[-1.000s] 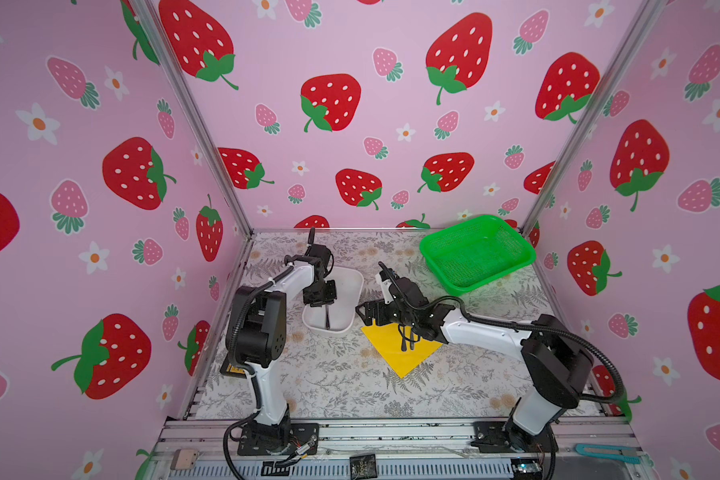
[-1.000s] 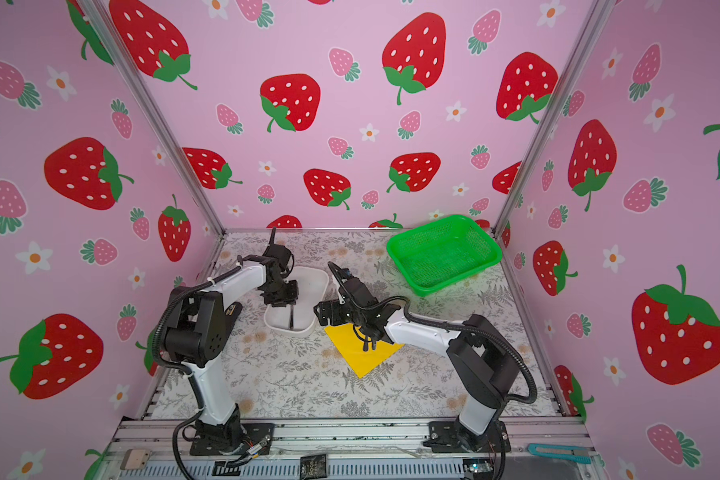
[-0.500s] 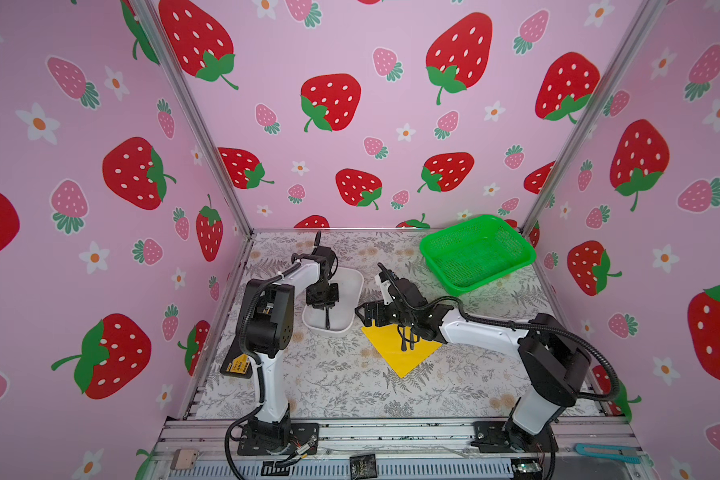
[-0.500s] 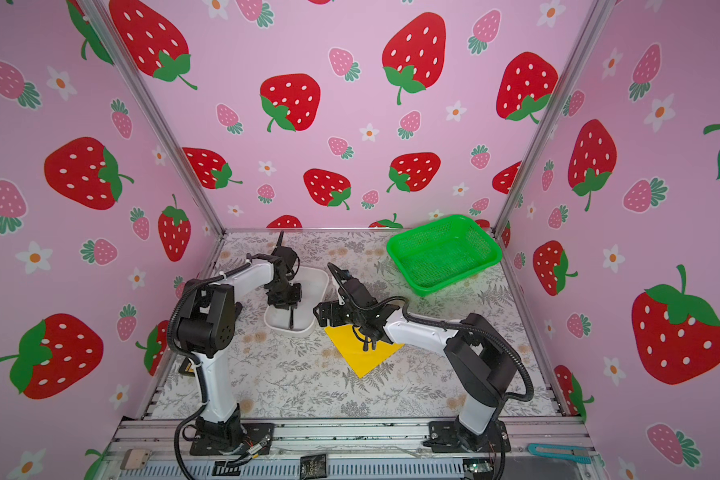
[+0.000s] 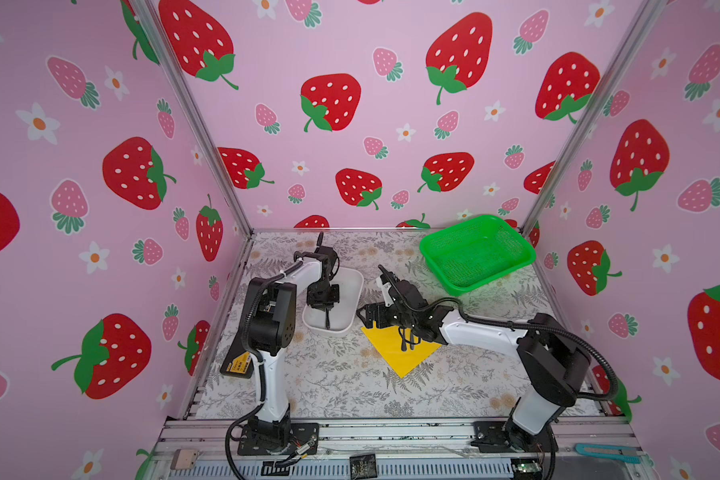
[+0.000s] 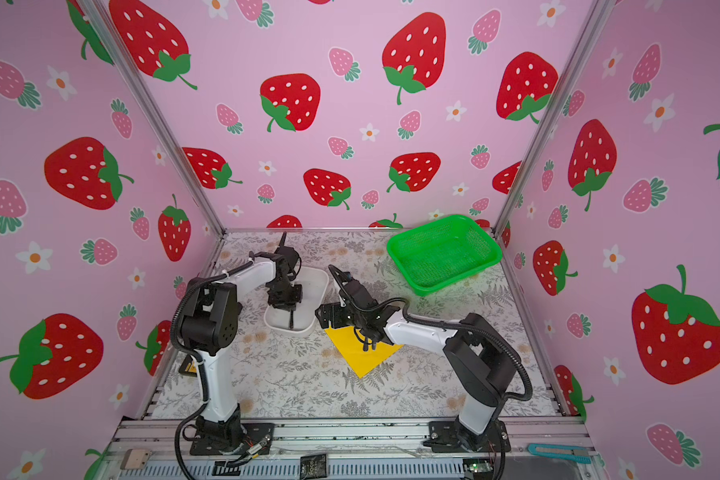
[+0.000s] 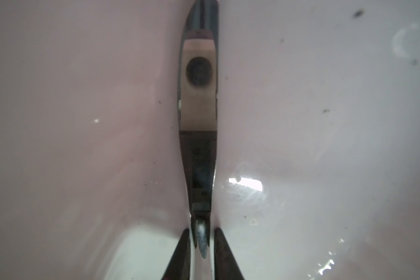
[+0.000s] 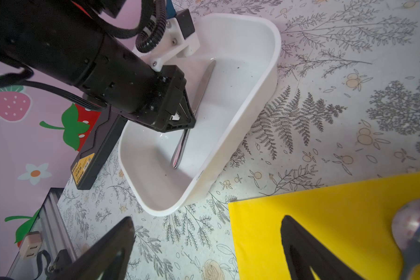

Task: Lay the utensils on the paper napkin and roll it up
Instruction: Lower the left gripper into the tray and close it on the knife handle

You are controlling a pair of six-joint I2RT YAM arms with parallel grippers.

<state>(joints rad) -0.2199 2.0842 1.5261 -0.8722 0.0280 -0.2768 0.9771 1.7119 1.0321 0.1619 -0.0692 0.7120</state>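
A knife [image 7: 199,97] with a shiny blade lies in the white bin [image 5: 356,299]. My left gripper [image 7: 200,244] reaches down into the bin, its jaws open a little. They stand on either side of the knife's narrow part, with thin slivers of bin floor showing between. Both top views show the left gripper [image 5: 324,307] [image 6: 288,307] over the knife [image 5: 327,322]. The yellow paper napkin [image 5: 391,353] [image 8: 325,213] lies flat with two dark-handled utensils [image 5: 406,338] on it. A spoon head [image 8: 415,228] shows there. My right gripper [image 8: 204,247] [image 5: 364,318] hovers wide open and empty over the napkin's corner nearest the bin.
A green mesh basket [image 5: 474,257] stands at the back right against the wall. The bin [image 8: 275,60] sits just left of the napkin, on the leaf-patterned table cover. Pink strawberry walls close in the left, back and right sides.
My left gripper has shifted slightly over the bin and its jaws have narrowed around the knife. The right arm and the napkin have stayed put.
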